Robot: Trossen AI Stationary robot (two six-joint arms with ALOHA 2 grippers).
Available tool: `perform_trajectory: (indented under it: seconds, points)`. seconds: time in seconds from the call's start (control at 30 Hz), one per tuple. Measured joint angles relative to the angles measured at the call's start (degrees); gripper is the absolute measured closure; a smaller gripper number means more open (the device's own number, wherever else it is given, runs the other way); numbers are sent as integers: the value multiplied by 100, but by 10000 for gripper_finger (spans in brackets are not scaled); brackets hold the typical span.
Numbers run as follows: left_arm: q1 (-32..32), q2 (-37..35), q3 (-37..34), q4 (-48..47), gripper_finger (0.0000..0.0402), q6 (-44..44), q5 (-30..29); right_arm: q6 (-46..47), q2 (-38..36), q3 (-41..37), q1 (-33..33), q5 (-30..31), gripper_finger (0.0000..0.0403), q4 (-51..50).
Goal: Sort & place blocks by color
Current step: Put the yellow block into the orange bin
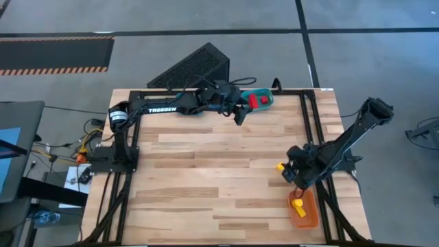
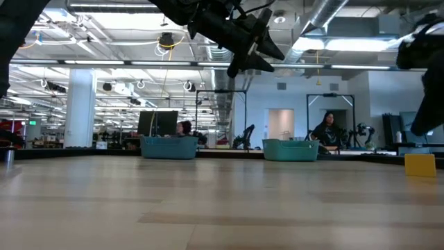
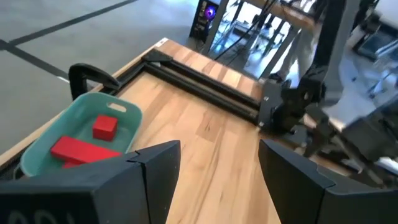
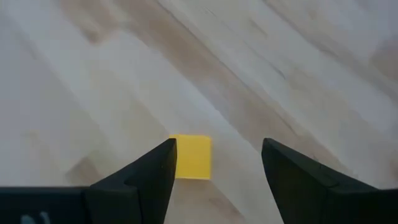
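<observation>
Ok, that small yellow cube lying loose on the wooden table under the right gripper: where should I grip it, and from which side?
Grip the small yellow cube across two opposite flat faces, coming straight down. It lies flat with bare wood around it, and the open right gripper needs shifting so its fingers straddle it.

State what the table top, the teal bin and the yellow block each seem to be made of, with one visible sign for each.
Table top: wood, by its grained planks in mixed tones.
Teal bin: probably moulded plastic, from its smooth thin rim of one colour.
Yellow block: likely matt plastic, though painted wood is possible; flat even colour, crisp edges.
</observation>
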Motion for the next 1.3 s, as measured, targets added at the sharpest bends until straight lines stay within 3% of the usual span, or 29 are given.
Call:
perform_trajectory:
  seconds: [0.1, 0.4, 0.6, 0.77, 0.9, 1.13, 1.3]
  points:
    - [-67, 0, 0, -148, 197, 323, -175, 169, 196, -1, -315, -423, 143, -5]
    - [-73, 1, 0, -182, 197, 517, -320, -1170, 484, -24, -1015, -1124, 143, 889]
    - [-76, 2, 0, -239, 197, 765, -441, -1172, 659, -385, -1443, -1837, 143, 1423]
    - [-74, 2, 0, -393, 197, 835, -449, -1155, 679, -441, -1547, -1914, 147, 1575]
    - [-76, 0, 0, -373, 197, 773, -469, -1155, 679, -442, -1611, -1921, 177, 1567]
    - [-31, -66, 81, -196, 197, 667, -119, -1155, 567, -440, -1614, -1986, 284, 1632]
    - [17, -71, 479, -209, 197, 610, 15, -1193, 240, -439, -1817, -1949, 284, 1929]
